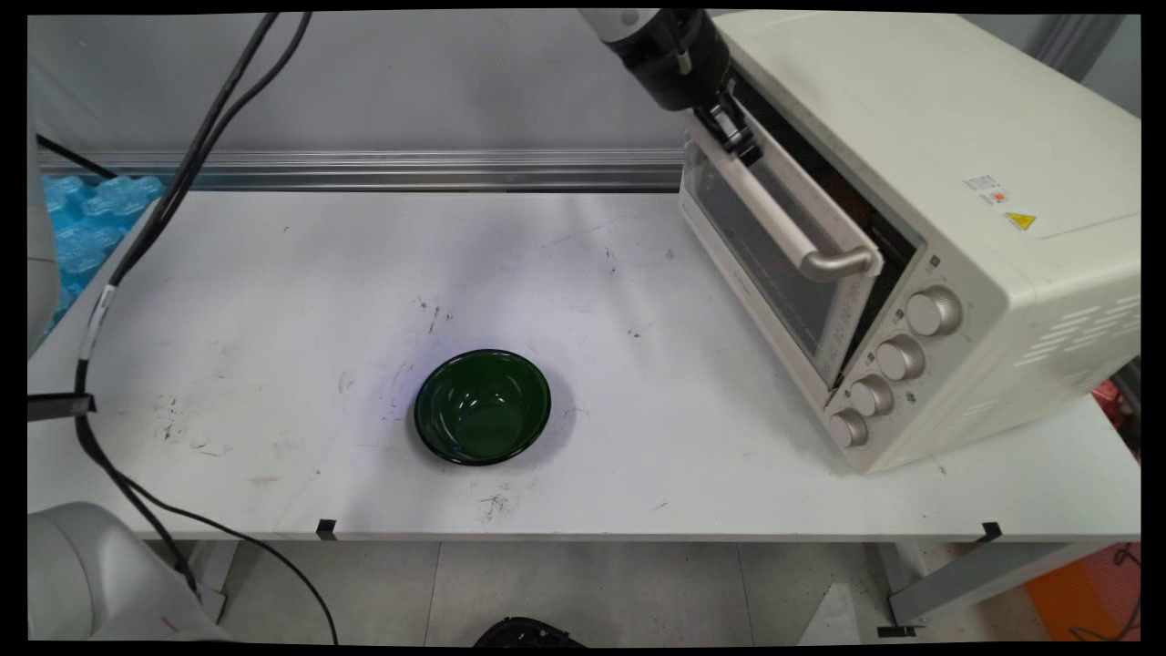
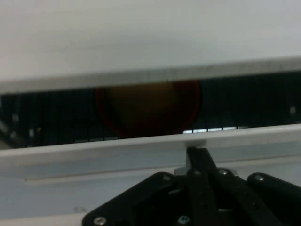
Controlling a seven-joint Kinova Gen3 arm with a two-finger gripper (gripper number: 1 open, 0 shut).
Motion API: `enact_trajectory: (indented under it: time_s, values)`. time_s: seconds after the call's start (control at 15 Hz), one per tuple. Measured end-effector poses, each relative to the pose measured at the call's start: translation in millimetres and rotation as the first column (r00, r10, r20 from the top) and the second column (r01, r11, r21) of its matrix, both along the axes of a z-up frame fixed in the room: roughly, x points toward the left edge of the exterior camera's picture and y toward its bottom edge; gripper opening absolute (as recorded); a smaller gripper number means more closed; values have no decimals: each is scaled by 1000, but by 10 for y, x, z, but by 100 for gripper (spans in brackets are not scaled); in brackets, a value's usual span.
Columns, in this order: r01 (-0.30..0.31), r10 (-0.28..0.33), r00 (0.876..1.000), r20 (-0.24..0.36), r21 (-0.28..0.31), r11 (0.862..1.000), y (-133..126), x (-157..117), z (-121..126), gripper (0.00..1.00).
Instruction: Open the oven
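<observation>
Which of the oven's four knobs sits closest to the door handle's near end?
The top knob, largest and highest in the column on the toaster oven. It sits just right of the handle; the other three step down toward the table.

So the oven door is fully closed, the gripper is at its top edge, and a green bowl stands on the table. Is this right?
Not quite: the main view shows the oven door slightly ajar, tilted out at the top. The gripper is at its top edge, and the green bowl stands on the table.

A white, rounded arm link [image 1: 629, 23] is joined to a black wrist housing carrying the black two-finger claw [image 1: 740, 141]. Silver screws dot its linkage [image 2: 188, 202]. Black cables [image 1: 196, 155] are hung alongside.
</observation>
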State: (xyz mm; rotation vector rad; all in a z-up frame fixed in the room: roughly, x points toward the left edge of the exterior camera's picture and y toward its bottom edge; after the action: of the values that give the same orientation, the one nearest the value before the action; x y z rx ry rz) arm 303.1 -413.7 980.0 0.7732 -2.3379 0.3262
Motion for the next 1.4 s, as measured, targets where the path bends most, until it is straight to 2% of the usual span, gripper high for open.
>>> enact_trajectory:
  time_s: [0.93,1.4]
  values:
    - [-28,27,995,94,5,1000,400,539,-234,0]
    - [-34,30,993,113,29,999,590,737,-498,0]
